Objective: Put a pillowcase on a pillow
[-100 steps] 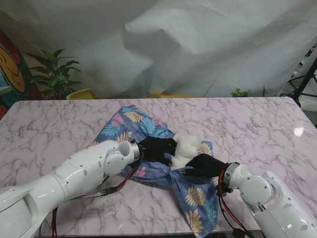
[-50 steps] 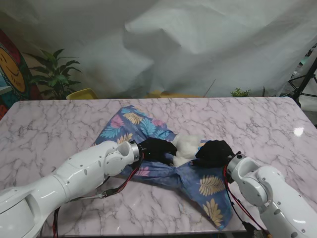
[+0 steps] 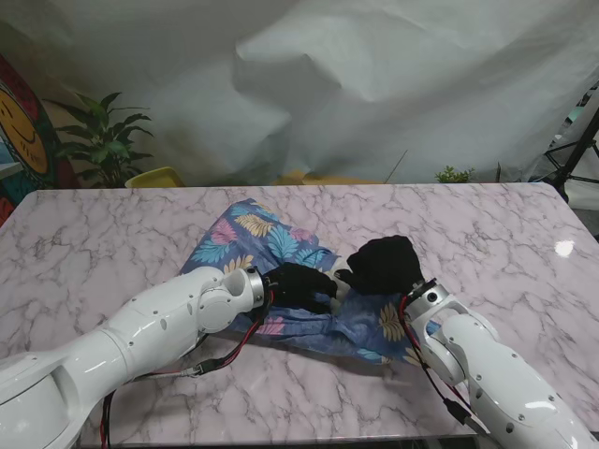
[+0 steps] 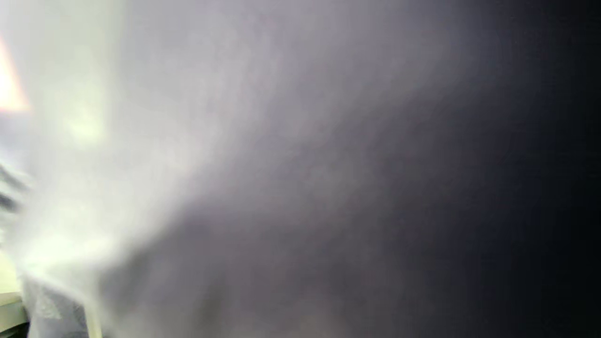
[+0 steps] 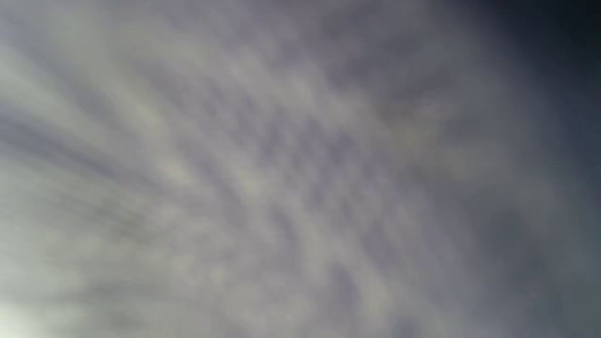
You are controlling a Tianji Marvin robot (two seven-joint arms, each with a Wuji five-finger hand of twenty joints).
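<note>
Now right hand (image 3: pixel 382 265) farther forward, pillowcase (image 3: pixel 257 234) covering pillow, left hand (image 3: pixel 299 283) unmoved

The pillowcase (image 3: pixel 271 245), blue with pink, yellow and teal leaf prints, lies crumpled mid-table, its flat end toward eleven o'clock, its bunched end toward five. A bit of white pillow shows between the hands; both wrist views are blurred.
</note>
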